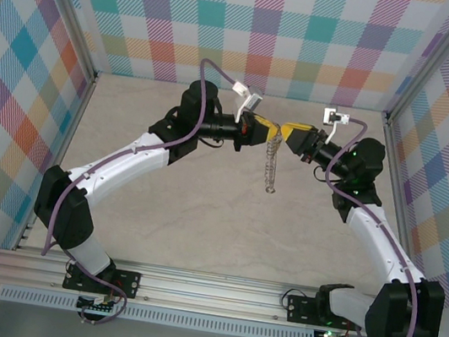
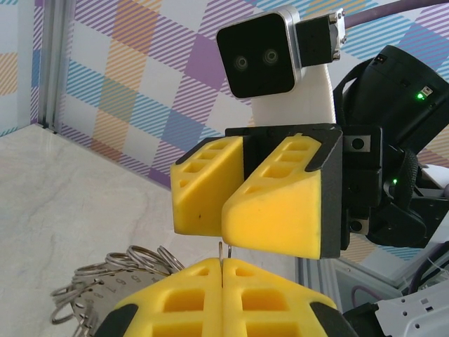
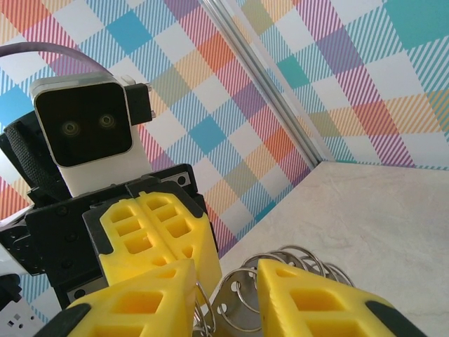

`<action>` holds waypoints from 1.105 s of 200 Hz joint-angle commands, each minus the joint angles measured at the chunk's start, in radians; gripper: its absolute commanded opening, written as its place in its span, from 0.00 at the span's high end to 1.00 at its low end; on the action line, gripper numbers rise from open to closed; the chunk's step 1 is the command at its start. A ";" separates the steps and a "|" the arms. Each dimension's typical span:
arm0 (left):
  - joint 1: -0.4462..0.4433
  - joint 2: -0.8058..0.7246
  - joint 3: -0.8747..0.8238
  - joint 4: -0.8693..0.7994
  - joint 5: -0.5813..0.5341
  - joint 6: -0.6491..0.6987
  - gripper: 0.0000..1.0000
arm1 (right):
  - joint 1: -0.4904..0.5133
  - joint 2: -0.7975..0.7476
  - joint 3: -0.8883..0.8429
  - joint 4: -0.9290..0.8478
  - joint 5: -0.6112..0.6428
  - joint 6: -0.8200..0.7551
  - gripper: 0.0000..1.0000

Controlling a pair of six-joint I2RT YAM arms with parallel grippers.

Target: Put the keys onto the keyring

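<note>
Left tool (image 2: 222, 270) pinched together on one wire of keyring (image 2: 119, 270); right tool (image 3: 226, 284) apart, coils between. Likely light, limp, slick metal: grip single loops.

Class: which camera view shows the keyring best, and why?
Top external: the keyring hangs at full length where the left gripper and right gripper meet. The left wrist view crops it to some coils at lower left; the right wrist view catches a few loops between its fingers, cropped.
</note>
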 commanded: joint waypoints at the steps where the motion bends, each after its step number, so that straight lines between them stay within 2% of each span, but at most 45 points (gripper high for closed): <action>1: 0.002 -0.011 0.053 0.067 0.014 -0.010 1.00 | 0.002 -0.013 -0.019 0.017 -0.029 0.010 0.71; 71: 0.003 -0.012 0.051 0.060 0.013 -0.007 1.00 | 0.001 -0.029 -0.031 0.072 -0.025 0.030 0.65; 103: 0.004 -0.013 0.051 0.060 0.016 -0.007 1.00 | 0.002 -0.035 -0.033 0.078 -0.021 0.036 0.66; 174: 0.004 -0.020 0.047 0.060 0.019 -0.006 1.00 | 0.002 -0.008 -0.025 0.094 -0.018 0.052 0.79; 221: 0.003 -0.021 0.048 0.063 0.021 -0.010 1.00 | 0.002 0.024 -0.015 0.136 -0.060 0.081 0.75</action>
